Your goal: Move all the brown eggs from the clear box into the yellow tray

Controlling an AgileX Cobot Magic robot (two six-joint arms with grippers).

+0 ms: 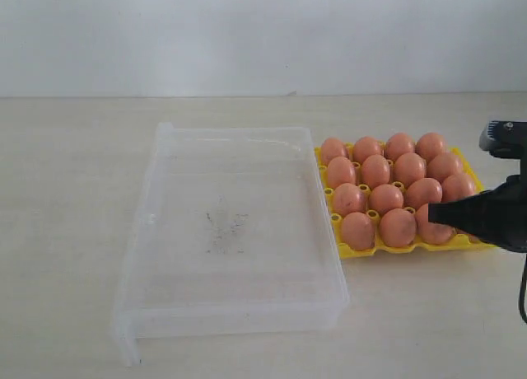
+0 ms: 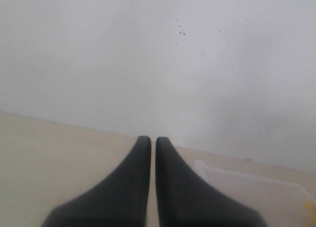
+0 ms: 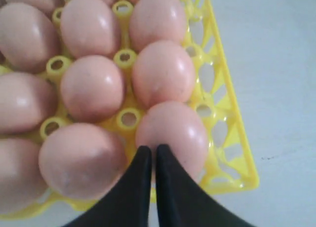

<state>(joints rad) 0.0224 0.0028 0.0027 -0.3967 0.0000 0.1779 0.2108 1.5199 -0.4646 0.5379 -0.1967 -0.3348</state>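
- The clear box lies closest, left of centre on the table; no egg is in it, only dark smudges on its floor
- The yellow tray sits just beside the box's right wall, packed with brown eggs; fifteen show in the exterior view, and the front right corner cup is hidden behind the right gripper
- That gripper hangs over the tray's right end, jaws pressed together and holding nothing; its tips are above an egg seated in a corner cup, and I cannot tell whether they touch it
- The left gripper is closed and empty too, aimed at the wall, away from the tray
- Judgement: the moving looks done, or all but done; what is left seems only to draw the right gripper clear
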